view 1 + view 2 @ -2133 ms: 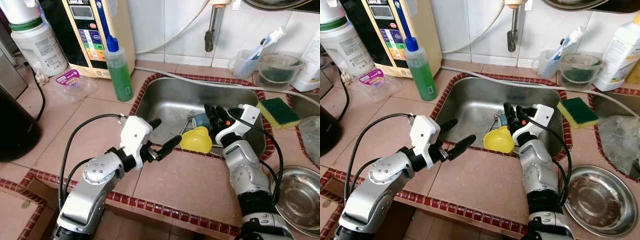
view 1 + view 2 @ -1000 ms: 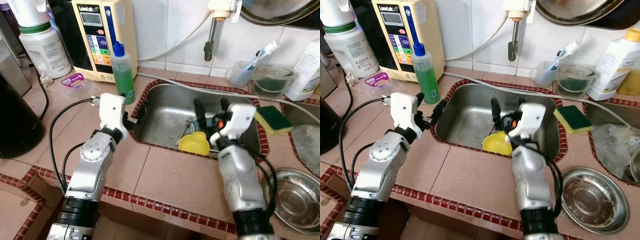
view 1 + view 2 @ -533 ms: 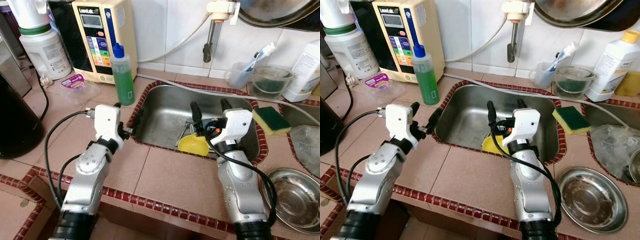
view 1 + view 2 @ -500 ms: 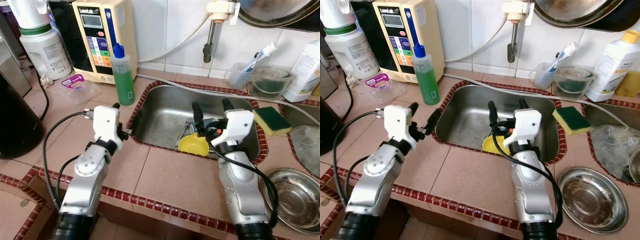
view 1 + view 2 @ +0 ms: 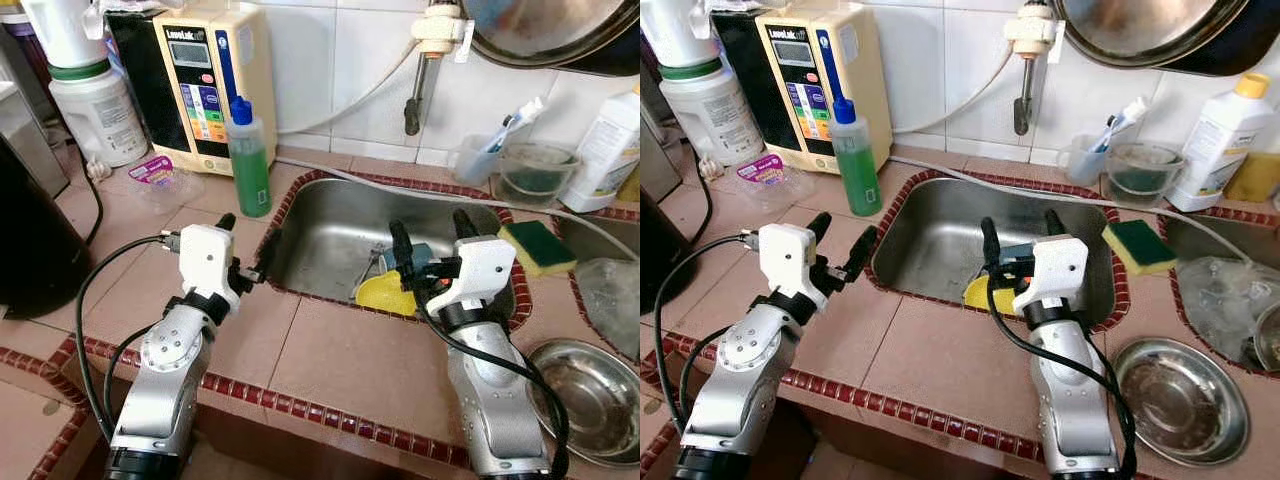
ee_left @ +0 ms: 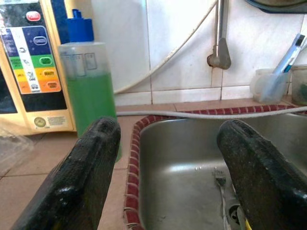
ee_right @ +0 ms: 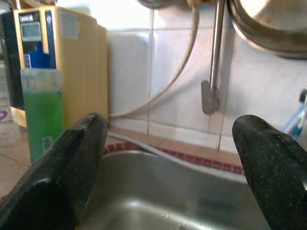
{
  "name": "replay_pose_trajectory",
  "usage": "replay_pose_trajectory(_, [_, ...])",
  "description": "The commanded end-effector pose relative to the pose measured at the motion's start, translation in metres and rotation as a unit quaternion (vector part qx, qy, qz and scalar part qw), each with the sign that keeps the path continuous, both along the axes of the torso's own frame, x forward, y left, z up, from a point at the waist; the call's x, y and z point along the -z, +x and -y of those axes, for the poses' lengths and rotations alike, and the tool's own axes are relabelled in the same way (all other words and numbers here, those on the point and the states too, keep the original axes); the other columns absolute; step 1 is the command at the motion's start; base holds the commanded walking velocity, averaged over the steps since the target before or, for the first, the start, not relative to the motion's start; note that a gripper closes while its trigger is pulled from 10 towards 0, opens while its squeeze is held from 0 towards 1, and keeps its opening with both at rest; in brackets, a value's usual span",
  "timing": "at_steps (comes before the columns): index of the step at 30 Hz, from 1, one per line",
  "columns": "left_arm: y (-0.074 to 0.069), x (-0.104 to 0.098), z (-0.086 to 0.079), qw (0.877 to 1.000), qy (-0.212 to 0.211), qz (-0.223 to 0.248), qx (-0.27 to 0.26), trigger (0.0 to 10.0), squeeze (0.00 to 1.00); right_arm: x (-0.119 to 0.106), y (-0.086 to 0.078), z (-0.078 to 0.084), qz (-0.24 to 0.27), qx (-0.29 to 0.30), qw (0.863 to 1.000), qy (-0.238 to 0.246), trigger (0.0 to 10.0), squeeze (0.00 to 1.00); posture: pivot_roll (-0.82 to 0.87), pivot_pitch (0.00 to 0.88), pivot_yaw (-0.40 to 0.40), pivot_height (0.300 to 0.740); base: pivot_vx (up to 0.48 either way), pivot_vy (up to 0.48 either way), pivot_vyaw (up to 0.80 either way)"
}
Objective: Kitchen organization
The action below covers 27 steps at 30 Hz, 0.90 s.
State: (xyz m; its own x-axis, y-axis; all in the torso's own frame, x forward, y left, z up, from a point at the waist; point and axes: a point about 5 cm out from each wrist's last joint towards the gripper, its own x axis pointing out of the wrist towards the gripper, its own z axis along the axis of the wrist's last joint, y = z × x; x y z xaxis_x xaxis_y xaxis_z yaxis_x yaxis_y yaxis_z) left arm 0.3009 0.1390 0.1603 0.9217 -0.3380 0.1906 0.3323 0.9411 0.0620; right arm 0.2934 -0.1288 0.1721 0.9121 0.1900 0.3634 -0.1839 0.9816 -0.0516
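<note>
1. Left eye view: both silver arms reach fwd over the tiled counter [image 5: 340, 360]. Left gripper [image 5: 247, 247] sits at the sink's [image 5: 330, 225] left rim, fingers spread wide, nothing betw them. Right gripper [image 5: 432, 240] is raised over the sink's right half, fingers also wide apart, empty. A yellow scoop-like item [image 5: 385, 293] lies in the sink just below/left of the right gripper, not touching it as far as can be told; a fork [image 5: 372, 262] lies beside it.
2. Right eye view: same scene. Cream wall unit [image 5: 830, 75] w/ coloured buttons stands at back left; its brand text is too small to read. Count: 1 green soap bottle [image 5: 856, 160] w/ blue cap, 1 big white jug [image 5: 702, 105], 1 yellow-green sponge [image 5: 1139, 247] on the sink's right rim, 1 steel bowl [image 5: 1182, 400] at lower right, 1 white bottle w/ yellow cap [image 5: 1212, 135], 1 clear cup w/ a toothbrush [image 5: 1092, 150], 1 clear tub [image 5: 1145, 170].
3. Left wrist view: 2 black fingers [image 6: 81, 177] far apart, holding nothing. Betw them: sink corner, fork, grey hose [image 6: 201, 113] along the back rim. Soap bottle stands just beyond the one finger. Button labels on the unit unreadable.
4. Right wrist view: fingers [image 7: 67, 167] wide open, empty; tap pipe [image 7: 213, 62] and wall tiles ahead, sink below.
</note>
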Motion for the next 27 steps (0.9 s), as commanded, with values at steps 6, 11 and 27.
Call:
replay_pose_trajectory(6, [0.0002,-0.0062,0.0030,1.000,-0.002,0.004,0.008,10.0,0.00,-0.0141,0.0039,0.0087,0.022,0.011,1.000,-0.012,10.0,0.00,-0.12,0.032,0.043,0.740,0.000,-0.480,0.00])
replay_pose_trajectory(11, [-0.0003,-0.0071,0.0009,1.000,0.000,0.004,0.007,10.0,0.00,-0.0171,0.0051,0.0101,0.028,0.012,0.999,-0.017,10.0,0.00,-0.11,0.035,0.040,0.740,0.000,-0.480,0.00])
replay_pose_trajectory(27, [0.0009,-0.0138,0.0004,1.000,-0.001,0.018,0.020,10.0,0.00,-0.0175,0.0080,0.0083,0.027,0.002,0.999,-0.024,10.0,0.00,-0.12,0.016,0.030,0.740,0.000,-0.457,0.00])
